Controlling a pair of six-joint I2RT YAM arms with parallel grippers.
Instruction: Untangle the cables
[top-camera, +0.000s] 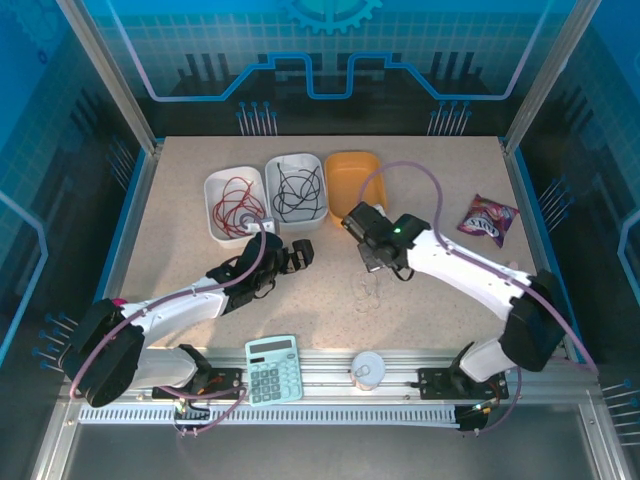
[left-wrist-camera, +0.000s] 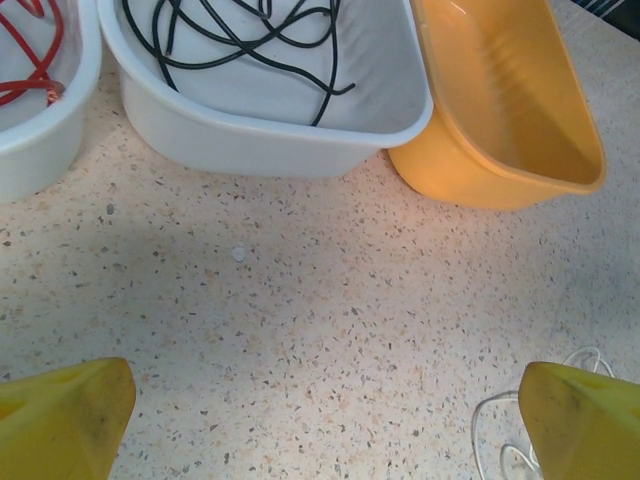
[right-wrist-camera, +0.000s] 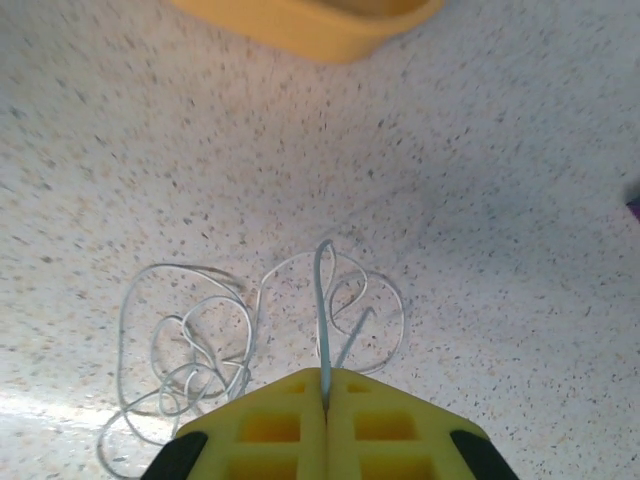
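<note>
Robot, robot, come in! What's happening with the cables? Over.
Left pincer open above speckled table. Right pincer shut on thin white looping cable. Thin red cable, thin black cable already apart, binned. Nothing lying across white one.

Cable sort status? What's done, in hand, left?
Done: red cable lies in one white bin, black cable in the next bin. In hand: right gripper is shut on a strand of the white cable, its loops on the table. Left gripper is open, holding nothing. Left: move the white cable, probably into the empty orange bin.
</note>
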